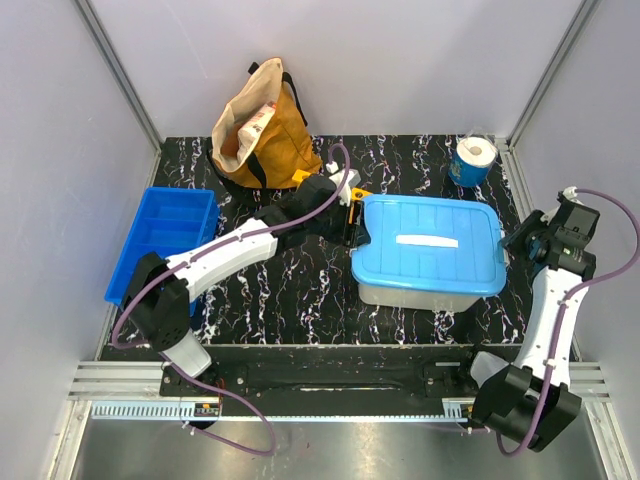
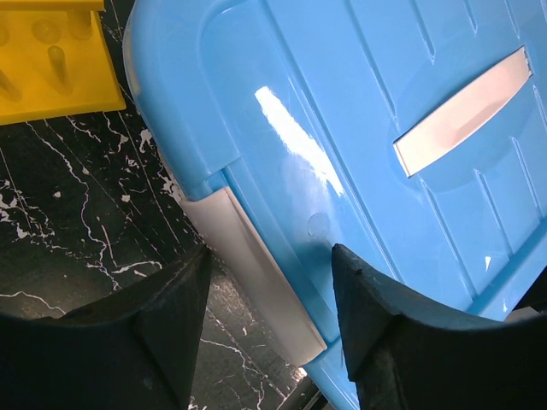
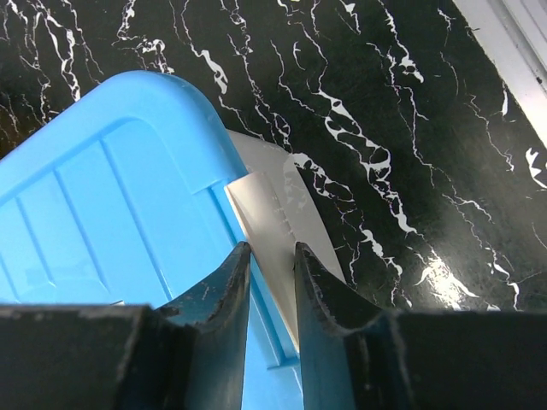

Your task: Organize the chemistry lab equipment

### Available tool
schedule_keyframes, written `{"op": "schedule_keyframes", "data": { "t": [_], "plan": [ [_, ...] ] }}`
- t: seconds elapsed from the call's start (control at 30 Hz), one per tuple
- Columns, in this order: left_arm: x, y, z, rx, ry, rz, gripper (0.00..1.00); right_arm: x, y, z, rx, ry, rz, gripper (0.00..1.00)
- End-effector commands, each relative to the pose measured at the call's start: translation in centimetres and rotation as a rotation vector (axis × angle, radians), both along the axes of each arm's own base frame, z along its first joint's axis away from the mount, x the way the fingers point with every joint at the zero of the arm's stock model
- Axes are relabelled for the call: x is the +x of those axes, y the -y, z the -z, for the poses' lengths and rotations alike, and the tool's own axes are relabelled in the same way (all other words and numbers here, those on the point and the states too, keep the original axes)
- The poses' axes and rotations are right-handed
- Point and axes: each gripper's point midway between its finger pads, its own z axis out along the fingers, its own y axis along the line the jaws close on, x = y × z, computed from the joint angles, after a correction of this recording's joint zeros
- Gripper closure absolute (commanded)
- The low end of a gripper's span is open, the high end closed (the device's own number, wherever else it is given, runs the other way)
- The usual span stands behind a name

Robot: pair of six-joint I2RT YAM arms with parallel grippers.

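Note:
A clear storage box with a blue lid (image 1: 430,245) stands mid-table. My left gripper (image 1: 352,215) is at its left end, open, and its fingers straddle the white latch (image 2: 252,260) without pinching it. One finger is over the lid (image 2: 367,102), the other over the table. My right gripper (image 1: 512,240) is at the box's right end, its jaws drawn in narrow on the other white latch (image 3: 273,205) beside the lid (image 3: 111,171). A yellow rack sits just left of the box. Goggles and glove are out of view.
A tan fabric bag (image 1: 255,125) stands at the back left. An open blue bin (image 1: 165,240) lies at the table's left edge. A white paper roll in blue wrap (image 1: 473,158) is at the back right. White walls close in three sides.

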Motion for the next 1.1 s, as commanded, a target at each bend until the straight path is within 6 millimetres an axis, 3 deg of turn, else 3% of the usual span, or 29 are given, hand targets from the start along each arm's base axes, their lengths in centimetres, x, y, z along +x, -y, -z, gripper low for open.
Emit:
{"op": "schedule_keyframes", "data": {
  "t": [0.0,0.3,0.47,0.57,0.87,0.97,1.0,1.07],
  "plan": [
    [-3.3,5.5,-1.1,-0.135,-0.014,0.193,0.41,-1.9,-7.2,2.1,0.271,-0.11,-0.15,0.77],
    [-4.0,7.2,-0.9,-0.155,-0.028,0.223,0.41,-1.2,-10.0,0.6,0.27,-0.085,-0.224,0.89],
    [-4.1,7.8,-1.2,-0.161,-0.029,0.23,0.42,-1.7,-9.7,0.5,0.23,-0.094,-0.206,0.87],
    [-3.9,7.7,-1.5,-0.165,-0.023,0.223,0.42,-1.5,-9.0,0.8,0.207,-0.084,-0.172,0.78],
    [-5.0,9.6,-1.9,-0.236,-0.051,0.236,0.42,-0.6,-2.8,-1.0,-0.073,-0.148,0.003,0.73],
    [-5.7,10.7,-2.2,-0.264,-0.055,0.256,0.42,-0.7,-0.4,-0.3,-0.166,-0.226,0.062,0.72],
    [-6.0,11.3,-2.1,-0.275,-0.058,0.262,0.42,-1.5,1.6,0.7,-0.244,-0.316,0.118,0.71],
    [-6.4,11.8,-2.2,-0.282,-0.066,0.274,0.42,-2.0,3.3,1.0,-0.296,-0.37,0.162,0.7]
  ]
}}
